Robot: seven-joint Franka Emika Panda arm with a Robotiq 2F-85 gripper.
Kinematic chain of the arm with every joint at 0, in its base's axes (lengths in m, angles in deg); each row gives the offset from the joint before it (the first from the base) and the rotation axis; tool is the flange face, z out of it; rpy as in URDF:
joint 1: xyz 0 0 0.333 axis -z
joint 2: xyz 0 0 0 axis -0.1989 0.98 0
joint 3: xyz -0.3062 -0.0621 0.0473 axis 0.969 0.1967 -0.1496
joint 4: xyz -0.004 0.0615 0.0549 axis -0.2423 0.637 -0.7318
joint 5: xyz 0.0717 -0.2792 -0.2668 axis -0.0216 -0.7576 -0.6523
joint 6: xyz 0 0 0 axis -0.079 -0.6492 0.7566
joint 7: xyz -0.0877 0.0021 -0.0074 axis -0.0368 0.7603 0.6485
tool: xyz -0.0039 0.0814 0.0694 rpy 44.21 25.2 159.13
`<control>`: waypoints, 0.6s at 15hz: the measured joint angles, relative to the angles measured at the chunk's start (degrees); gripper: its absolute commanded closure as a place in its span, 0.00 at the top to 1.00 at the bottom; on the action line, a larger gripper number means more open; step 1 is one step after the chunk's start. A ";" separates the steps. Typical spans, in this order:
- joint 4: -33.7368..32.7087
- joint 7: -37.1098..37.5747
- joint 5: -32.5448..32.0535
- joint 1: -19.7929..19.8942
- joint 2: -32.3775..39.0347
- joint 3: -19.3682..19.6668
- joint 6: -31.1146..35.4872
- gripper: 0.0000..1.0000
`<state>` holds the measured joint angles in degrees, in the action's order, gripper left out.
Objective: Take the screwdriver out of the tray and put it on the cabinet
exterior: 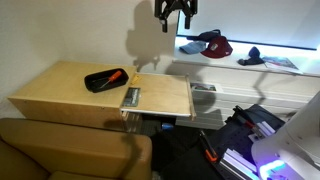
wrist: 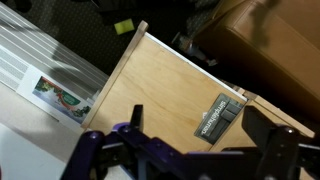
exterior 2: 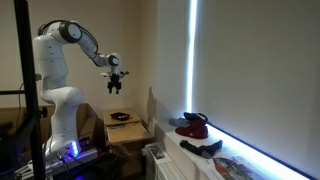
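Observation:
The black tray (exterior: 103,80) lies on the right part of the tan cabinet top (exterior: 70,90). The orange-handled screwdriver (exterior: 117,74) rests in the tray. My gripper (exterior: 175,12) hangs high above the cabinet's right end, open and empty, well away from the tray. In an exterior view the gripper (exterior 2: 116,87) is raised above the cabinet (exterior 2: 128,128) and the tray (exterior 2: 120,117). The wrist view looks down mainly on the cabinet's open drawer between my open fingers (wrist: 200,122); the tray and screwdriver are out of that view.
A flat grey-green booklet (exterior: 131,96) lies in the open drawer near the cabinet top's right edge, also in the wrist view (wrist: 217,117). A brown couch (exterior: 70,150) stands in front. A window sill holds a red cap (exterior: 212,45) and papers (exterior: 280,63). Clutter covers the floor (exterior: 240,135).

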<state>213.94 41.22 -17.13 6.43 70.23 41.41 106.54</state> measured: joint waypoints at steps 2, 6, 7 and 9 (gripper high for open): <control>0.00 0.00 0.00 0.02 0.00 0.02 0.00 1.00; -4.88 -14.22 -0.33 0.72 6.38 2.91 -0.27 1.00; -7.88 -18.81 -0.43 1.30 8.94 4.16 -0.77 1.00; -14.85 -28.26 -0.69 2.81 13.92 6.10 -2.99 1.00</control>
<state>199.09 12.96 -17.82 9.24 84.14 47.51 103.55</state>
